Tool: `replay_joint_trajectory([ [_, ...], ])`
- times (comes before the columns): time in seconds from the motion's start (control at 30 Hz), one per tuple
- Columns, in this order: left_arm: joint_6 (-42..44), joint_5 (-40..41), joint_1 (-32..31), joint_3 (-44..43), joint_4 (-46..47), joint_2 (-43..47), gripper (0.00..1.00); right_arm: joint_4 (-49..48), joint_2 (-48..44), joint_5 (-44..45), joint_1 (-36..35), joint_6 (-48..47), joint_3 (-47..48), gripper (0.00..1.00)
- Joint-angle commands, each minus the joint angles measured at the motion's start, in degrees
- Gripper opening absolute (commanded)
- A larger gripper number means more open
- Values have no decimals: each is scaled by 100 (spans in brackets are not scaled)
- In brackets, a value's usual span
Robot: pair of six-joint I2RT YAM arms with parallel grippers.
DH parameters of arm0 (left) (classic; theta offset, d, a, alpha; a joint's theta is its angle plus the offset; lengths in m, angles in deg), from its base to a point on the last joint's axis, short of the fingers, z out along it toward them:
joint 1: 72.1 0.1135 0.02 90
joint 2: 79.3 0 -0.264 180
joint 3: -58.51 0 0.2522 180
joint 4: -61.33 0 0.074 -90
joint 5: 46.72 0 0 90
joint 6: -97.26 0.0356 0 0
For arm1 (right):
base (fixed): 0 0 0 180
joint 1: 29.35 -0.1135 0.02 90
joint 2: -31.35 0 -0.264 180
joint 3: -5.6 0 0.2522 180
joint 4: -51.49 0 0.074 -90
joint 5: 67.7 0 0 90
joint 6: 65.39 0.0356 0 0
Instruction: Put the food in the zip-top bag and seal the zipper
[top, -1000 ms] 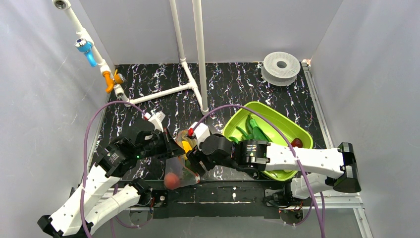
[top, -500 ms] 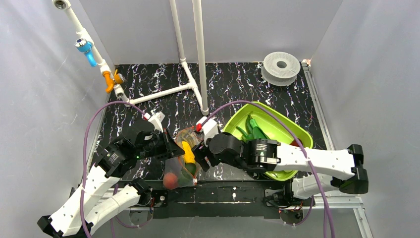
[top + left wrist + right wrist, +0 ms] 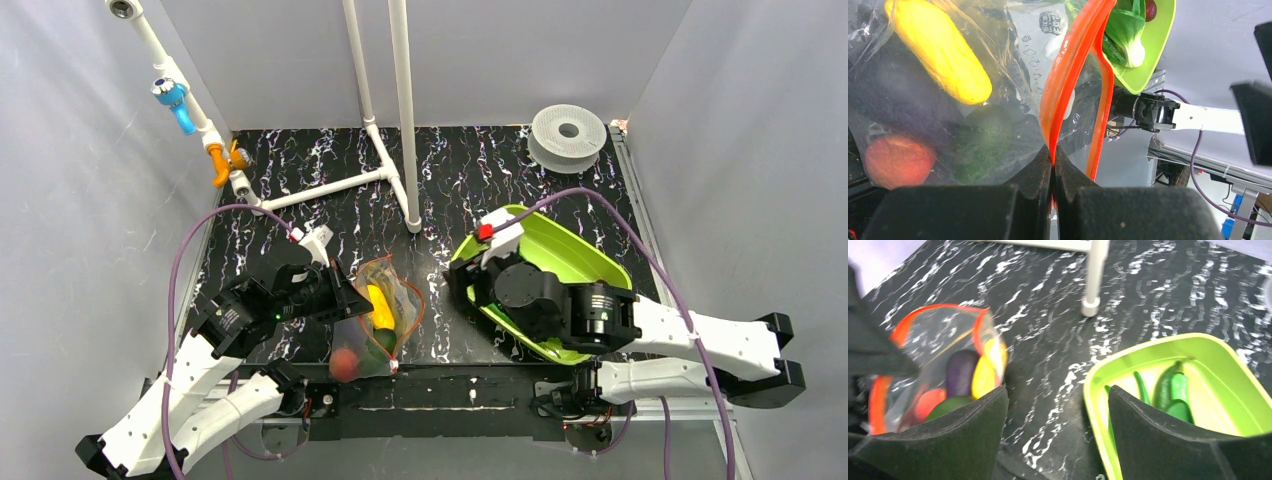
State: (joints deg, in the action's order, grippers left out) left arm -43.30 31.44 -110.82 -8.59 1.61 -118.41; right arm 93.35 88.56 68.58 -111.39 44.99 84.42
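The clear zip-top bag (image 3: 378,318) hangs open at the front centre of the table. My left gripper (image 3: 352,300) (image 3: 1054,152) is shut on one side of its red-orange zipper (image 3: 1068,75); the other side bows away. Inside the bag lie a yellow piece (image 3: 381,308) (image 3: 940,55), a red tomato (image 3: 345,364) (image 3: 895,160), a dark eggplant (image 3: 962,372) and a round green piece (image 3: 980,145). My right gripper (image 3: 468,288) (image 3: 1057,390) is open and holds nothing, above the gap between the bag and the lime-green tray (image 3: 560,255) (image 3: 1148,342). Long green vegetables (image 3: 1173,390) lie in the tray.
A white pipe frame (image 3: 400,110) stands upright at mid-table behind the bag. A white spool (image 3: 568,135) sits at the back right. A slanted pipe with blue and orange fittings (image 3: 180,100) runs along the left wall. My right arm covers most of the tray from above.
My right gripper has pulled back from the bag's mouth and swung right to the tray's left end, staying open. The yellow piece stays in the bag. The left gripper has not moved.
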Motion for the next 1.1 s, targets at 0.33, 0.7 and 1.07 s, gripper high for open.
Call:
replay_joint_trajectory([
  [0.33,29,-24,7,-115,-142,79,0,1111,-788,-576,3919,1507,-1130,76],
  [0.7,64,-89,6,-133,-141,-19,0,1692,811,-1223,6356,2366,-1573,74],
  [1.07,103,-87,14,-183,-203,-86,0,2444,2686,-145,6964,2851,-993,79],
])
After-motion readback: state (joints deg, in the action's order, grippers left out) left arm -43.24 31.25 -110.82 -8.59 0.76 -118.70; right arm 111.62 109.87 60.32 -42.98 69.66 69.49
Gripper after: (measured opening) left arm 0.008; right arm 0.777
